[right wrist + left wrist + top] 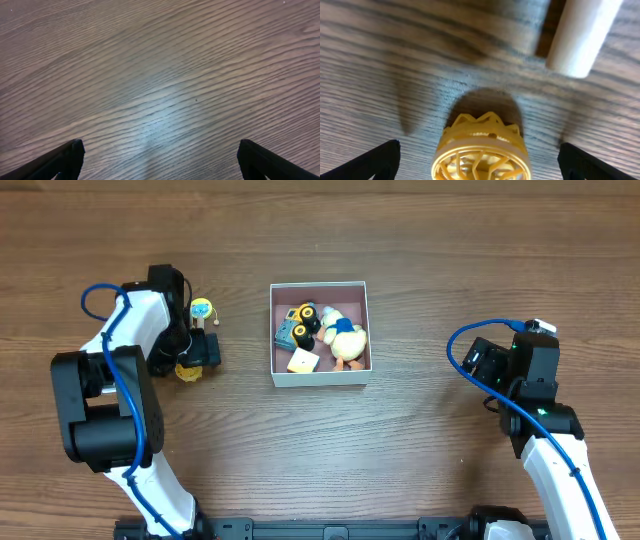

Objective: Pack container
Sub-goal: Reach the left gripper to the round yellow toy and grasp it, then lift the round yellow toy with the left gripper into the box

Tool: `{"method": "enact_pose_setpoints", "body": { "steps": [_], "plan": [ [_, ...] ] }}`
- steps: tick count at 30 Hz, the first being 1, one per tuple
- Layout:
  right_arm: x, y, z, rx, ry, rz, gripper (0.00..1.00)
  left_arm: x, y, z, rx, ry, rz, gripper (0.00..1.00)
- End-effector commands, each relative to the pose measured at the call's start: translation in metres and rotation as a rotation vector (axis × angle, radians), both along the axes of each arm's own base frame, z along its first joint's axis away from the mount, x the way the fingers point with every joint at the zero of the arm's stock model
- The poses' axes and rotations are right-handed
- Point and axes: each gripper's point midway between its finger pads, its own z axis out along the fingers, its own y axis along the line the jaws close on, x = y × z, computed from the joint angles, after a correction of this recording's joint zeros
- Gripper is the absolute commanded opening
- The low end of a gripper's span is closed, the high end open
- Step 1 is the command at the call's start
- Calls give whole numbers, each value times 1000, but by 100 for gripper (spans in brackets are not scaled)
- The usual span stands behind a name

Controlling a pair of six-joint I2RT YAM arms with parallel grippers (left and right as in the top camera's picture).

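The container (pixel 320 378), a shallow white-walled box with a pinkish bottom, stands mid-table and holds several small toys, among them a yellow truck (pixel 298 325) and a duck (pixel 348 340). My left gripper (pixel 192 360) is open, left of the container. In the left wrist view its fingers (pixel 480 162) stand on either side of a round yellow crown-like toy (pixel 480 150) without touching it; the toy also shows in the overhead view (pixel 187 372). My right gripper (pixel 478 360) is open and empty over bare wood (pixel 160 160), right of the container.
A small blue-and-yellow toy (pixel 203 309) lies on the table just beyond my left gripper. A blurred white cylindrical thing (pixel 580 35) shows at the top right of the left wrist view. The table is brown wood.
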Motion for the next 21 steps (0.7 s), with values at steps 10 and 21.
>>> {"method": "enact_pose_setpoints", "body": {
  "steps": [10,21],
  "plan": [
    [3,-1,5,1,-17,-3,100,-4,-3,-8,-12,13,4,100],
    [3,-1,5,0,-17,-3,100,-4,-3,-8,-11,14,0,59]
  ]
}}
